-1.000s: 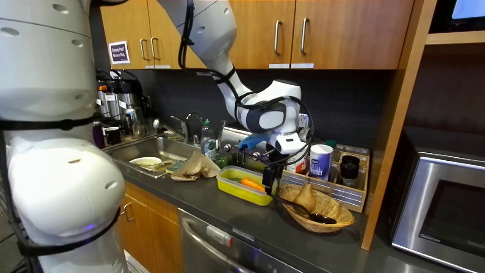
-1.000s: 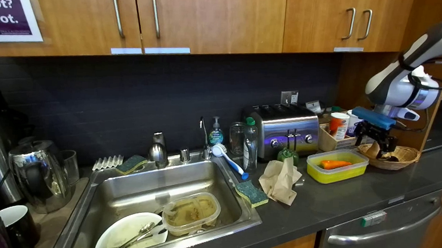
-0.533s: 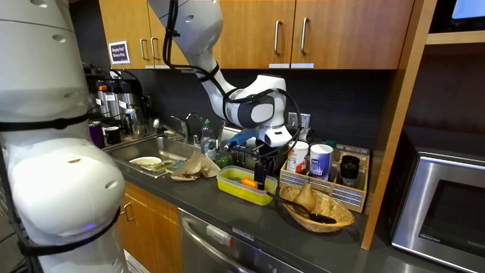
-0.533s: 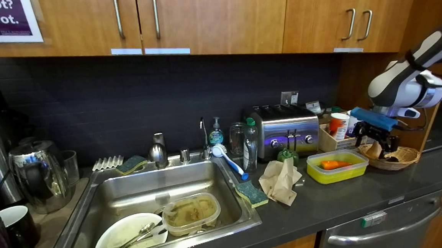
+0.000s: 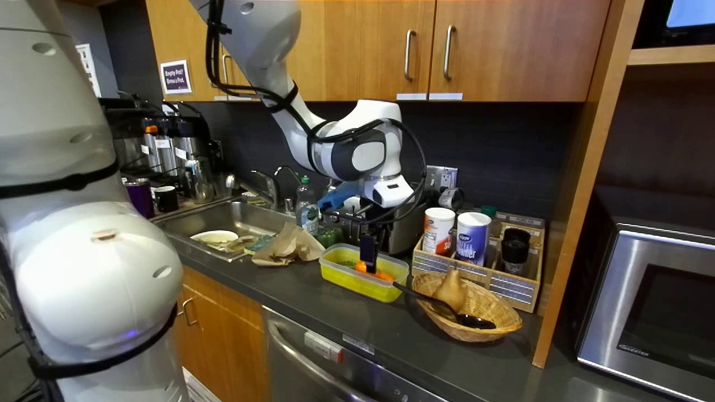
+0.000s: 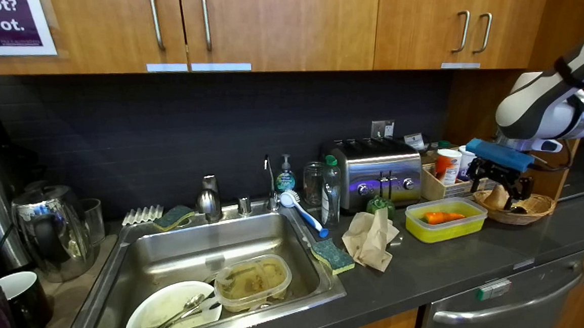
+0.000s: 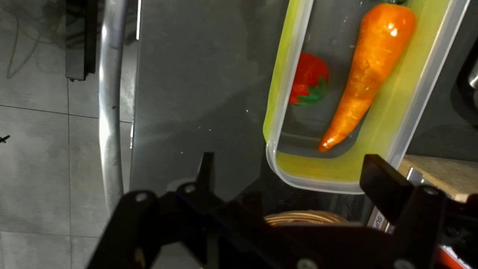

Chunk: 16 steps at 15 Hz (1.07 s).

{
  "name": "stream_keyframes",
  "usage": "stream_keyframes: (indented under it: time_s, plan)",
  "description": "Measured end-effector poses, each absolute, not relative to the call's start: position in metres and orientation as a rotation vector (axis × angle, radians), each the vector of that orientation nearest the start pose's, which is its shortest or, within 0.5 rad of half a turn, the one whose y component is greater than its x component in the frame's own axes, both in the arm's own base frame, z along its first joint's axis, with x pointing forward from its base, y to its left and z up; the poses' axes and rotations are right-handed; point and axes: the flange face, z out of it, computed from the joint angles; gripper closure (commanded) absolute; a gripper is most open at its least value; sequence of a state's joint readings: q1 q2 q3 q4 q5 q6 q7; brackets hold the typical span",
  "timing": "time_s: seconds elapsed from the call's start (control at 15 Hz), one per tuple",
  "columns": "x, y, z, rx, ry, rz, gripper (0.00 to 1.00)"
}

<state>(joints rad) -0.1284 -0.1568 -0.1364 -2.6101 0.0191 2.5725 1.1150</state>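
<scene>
My gripper is open and holds nothing; its two black fingers stand wide apart. In an exterior view the gripper hangs over the yellow-green container. In the wrist view the container lies ahead of the fingers, with an orange carrot and a red thing with green leaves inside. A wicker basket stands beside the container and holds a brown pear and a black spoon. The spoon's handle sticks out over the basket rim toward the container.
A wooden organizer with canisters stands behind the basket. A toaster, a green pepper and crumpled brown paper are near the container. A sink with dishes lies beyond. A wooden panel borders the basket's side.
My gripper has moved away from the spoon's handle end and over the container, leftward in an exterior view. The spoon, pear, basket, container and carrot have stayed in place.
</scene>
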Motion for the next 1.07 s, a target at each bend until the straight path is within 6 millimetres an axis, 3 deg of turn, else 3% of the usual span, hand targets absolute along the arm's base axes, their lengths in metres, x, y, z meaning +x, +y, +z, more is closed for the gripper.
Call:
stream_keyframes:
  time_s: [0.53,1.07]
  plan:
    - [0.41,-0.097,0.336,-2.397,1.861,-0.191,0.0]
    - [0.41,-0.095,0.334,-2.469,1.726,-0.163,0.0]
